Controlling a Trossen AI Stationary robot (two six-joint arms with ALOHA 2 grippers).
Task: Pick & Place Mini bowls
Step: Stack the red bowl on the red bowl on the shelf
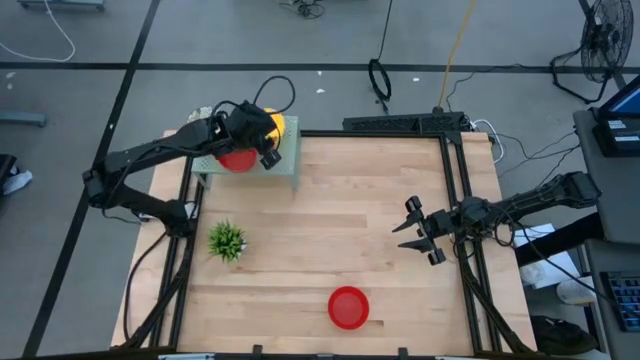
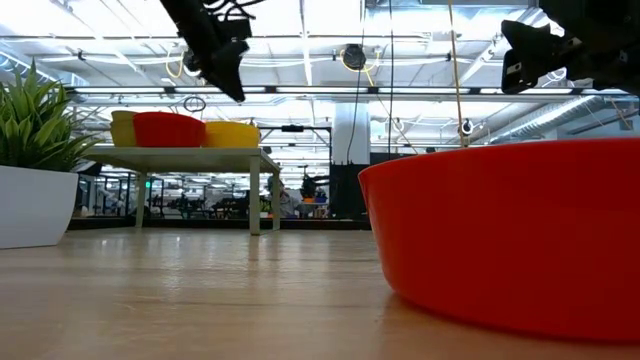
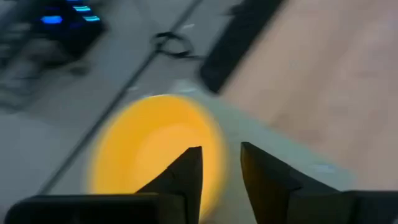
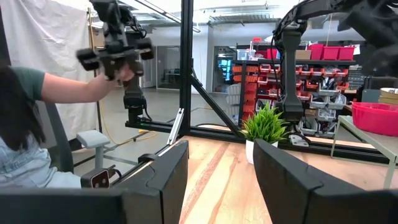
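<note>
A pale green rack stands at the table's far left corner. On its top sit a red mini bowl and two yellow ones. My left gripper hovers above the rack, over the bowls. It is open, with nothing between its fingers, and a yellow bowl lies below and beyond them. Another red mini bowl rests on its base near the table's front edge. My right gripper waits open at the table's right side, above the wood.
A small green plant in a white pot stands at the table's left side. Black frame rails run along the table's left, right and far edges. In the right wrist view, a person sits beyond the table's left.
</note>
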